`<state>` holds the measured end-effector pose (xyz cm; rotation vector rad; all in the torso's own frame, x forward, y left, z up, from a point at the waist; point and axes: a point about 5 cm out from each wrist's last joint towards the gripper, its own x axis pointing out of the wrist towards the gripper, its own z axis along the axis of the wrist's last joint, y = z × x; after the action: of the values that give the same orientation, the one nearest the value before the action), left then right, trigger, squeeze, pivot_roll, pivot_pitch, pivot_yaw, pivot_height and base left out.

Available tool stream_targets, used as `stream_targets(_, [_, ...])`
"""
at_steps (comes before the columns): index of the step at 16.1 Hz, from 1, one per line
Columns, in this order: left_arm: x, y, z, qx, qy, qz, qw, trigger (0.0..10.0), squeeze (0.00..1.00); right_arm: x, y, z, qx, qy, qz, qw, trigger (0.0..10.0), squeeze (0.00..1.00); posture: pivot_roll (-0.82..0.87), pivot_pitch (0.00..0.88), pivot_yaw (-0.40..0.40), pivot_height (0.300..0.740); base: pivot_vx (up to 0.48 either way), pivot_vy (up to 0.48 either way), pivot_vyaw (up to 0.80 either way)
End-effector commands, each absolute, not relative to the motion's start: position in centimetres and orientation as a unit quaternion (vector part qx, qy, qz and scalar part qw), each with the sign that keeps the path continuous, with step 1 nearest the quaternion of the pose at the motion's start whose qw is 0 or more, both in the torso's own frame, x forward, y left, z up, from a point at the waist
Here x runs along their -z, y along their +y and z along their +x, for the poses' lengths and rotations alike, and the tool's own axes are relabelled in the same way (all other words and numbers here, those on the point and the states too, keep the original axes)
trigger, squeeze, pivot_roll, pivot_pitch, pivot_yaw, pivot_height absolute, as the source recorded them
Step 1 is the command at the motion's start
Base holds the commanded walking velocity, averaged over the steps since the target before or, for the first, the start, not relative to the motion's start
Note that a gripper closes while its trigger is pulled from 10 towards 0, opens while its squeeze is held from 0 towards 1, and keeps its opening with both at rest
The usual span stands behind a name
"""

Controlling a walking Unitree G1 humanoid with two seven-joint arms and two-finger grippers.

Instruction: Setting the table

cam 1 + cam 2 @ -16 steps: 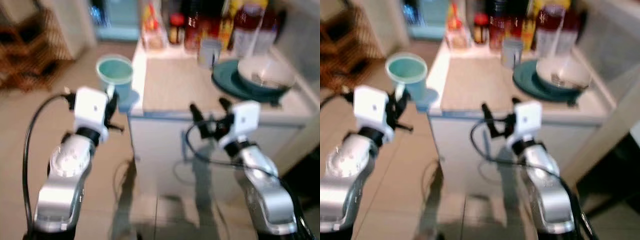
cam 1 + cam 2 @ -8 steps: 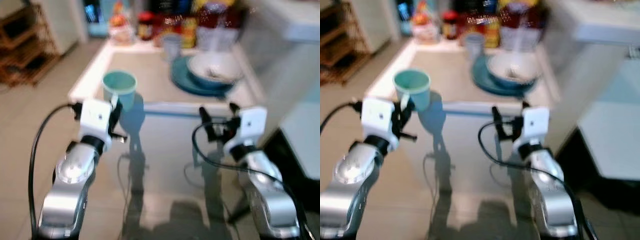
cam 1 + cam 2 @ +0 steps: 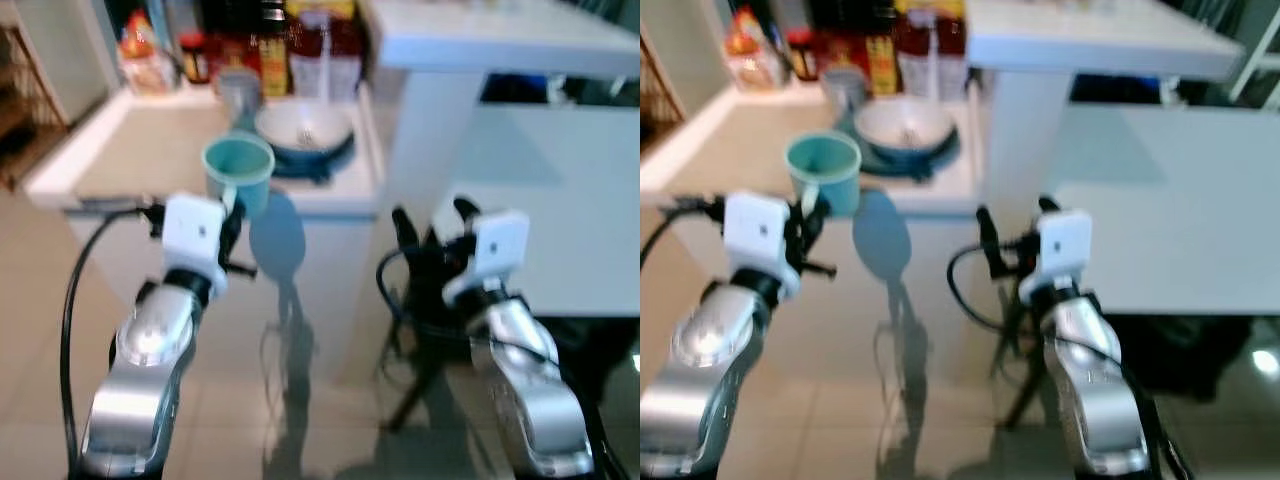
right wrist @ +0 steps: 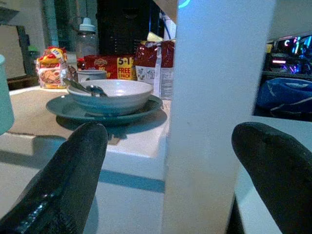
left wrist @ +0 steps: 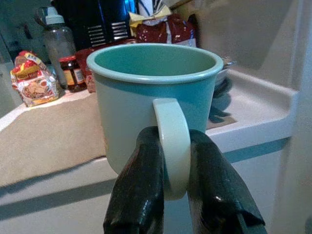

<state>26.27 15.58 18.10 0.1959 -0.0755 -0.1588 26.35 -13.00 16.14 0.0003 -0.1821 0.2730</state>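
A teal mug (image 3: pixel 240 176) is held upright in front of me, and my left gripper (image 5: pixel 170 161) is shut on its pale handle (image 5: pixel 171 141). Behind the mug, on the low counter (image 3: pixel 130 150), a white bowl (image 3: pixel 303 126) with a spoon in it rests on a dark teal plate (image 3: pixel 320 160). My right gripper (image 3: pixel 432 225) is open and holds nothing, raised beside a white post (image 4: pixel 219 97). To my right lies a pale table top (image 3: pixel 1180 210).
Jars, bottles and food packets (image 3: pixel 250 55) crowd the back of the counter, with a grey cup (image 3: pixel 238 88) in front of them. A white shelf (image 3: pixel 500 35) runs over the post. Tiled floor (image 3: pixel 300 400) lies below my arms.
The whole view has swung to the right: the counter now sits at the left and the pale table has come in at the right. The mug stays in my left gripper.
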Motion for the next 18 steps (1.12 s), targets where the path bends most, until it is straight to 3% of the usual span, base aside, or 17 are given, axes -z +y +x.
stream_targets(1, [-18.11,15.99,26.43,0.059,-0.041,0.105,0.992,10.0,0.00,-16.36,-12.68,26.46,-0.142,-0.095,-0.002,0.985,10.0,0.00,0.02,0.000,0.010,0.740,0.000,-0.480,0.00])
stream_targets(5, [-18.13,15.64,26.45,0.061,-0.044,0.103,0.992,10.0,0.00,-16.24,-12.79,26.65,-0.143,-0.092,-0.027,0.985,10.0,0.00,0.02,0.000,0.014,0.740,0.000,-0.480,0.00])
stream_targets(18, [-18.03,15.38,26.77,0.063,-0.047,0.098,0.992,10.0,0.00,-16.10,-13.51,26.97,-0.123,-0.087,-0.043,0.988,10.0,0.00,0.01,0.000,0.014,0.740,0.000,-0.480,0.80])
